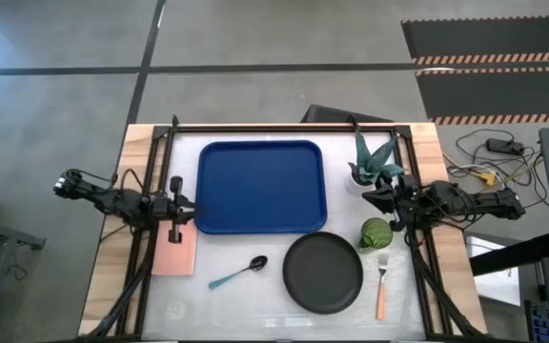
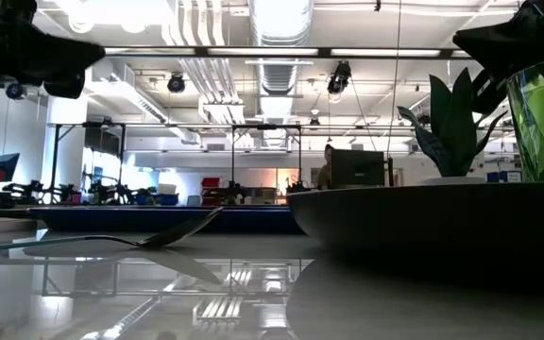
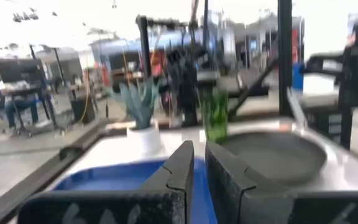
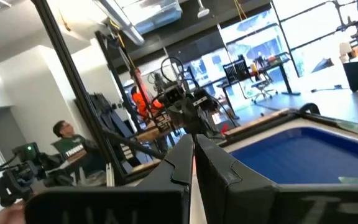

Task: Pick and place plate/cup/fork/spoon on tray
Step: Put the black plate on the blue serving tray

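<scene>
The blue tray (image 1: 260, 186) lies at the table's middle, toward the far side. The black plate (image 1: 323, 272) lies near the front edge, right of centre. The green cup (image 1: 376, 233) stands by the plate's far right side. The orange-handled fork (image 1: 382, 286) lies right of the plate. The blue-handled spoon (image 1: 238, 272) lies left of it. My left gripper (image 1: 191, 207) hovers at the tray's left edge, fingers together with a thin slit (image 3: 197, 168), empty. My right gripper (image 1: 370, 197) hovers right of the tray, above the cup's far side, shut (image 4: 193, 155), empty.
A spiky teal plant in a white pot (image 1: 375, 162) stands just beyond my right gripper. A pink flat rectangle (image 1: 174, 251) lies under my left arm near the tray's left front corner. A black frame rail (image 1: 284, 127) runs along the table's far edge.
</scene>
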### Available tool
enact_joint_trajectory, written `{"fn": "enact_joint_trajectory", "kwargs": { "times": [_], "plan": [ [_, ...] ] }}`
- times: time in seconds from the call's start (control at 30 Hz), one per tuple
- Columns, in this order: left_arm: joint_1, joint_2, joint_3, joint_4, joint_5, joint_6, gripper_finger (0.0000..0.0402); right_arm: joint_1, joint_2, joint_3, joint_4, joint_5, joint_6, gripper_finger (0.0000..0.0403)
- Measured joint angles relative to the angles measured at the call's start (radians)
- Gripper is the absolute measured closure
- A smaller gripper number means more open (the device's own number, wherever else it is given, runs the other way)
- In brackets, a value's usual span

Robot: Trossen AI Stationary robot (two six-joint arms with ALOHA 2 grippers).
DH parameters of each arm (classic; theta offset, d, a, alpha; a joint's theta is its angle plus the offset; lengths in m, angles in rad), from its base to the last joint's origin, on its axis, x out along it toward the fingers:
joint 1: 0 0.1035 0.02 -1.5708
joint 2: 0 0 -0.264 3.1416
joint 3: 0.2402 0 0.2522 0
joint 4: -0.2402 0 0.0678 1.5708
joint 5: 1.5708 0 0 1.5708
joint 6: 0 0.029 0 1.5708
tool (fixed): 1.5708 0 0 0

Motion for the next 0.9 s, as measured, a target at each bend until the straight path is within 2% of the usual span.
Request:
{"fn": "enact_joint_trajectory", "kwargs": {
  "times": [0.2,0.37,0.57,0.9],
  "plan": [
    [0.0,0.0,0.0,0.242,0.002,-0.104,0.0378,0.0,0.0,0.0,-0.001,0.0,-0.001,0.0394],
    [0.0,-0.001,0.0,0.385,0.0,-0.129,0.0378,0.0,0.0,0.0,-0.001,0.003,-0.003,0.0394],
    [0.0,-0.001,0.0,0.46,-0.002,-0.13,0.0378,0.0,0.0,0.0,-0.001,0.13,-0.003,0.0394],
    [0.0,0.0,0.0,0.516,-0.006,-0.13,0.0378,0.0,0.0,0.0,0.023,0.166,-0.026,0.0394]
  ]
}}
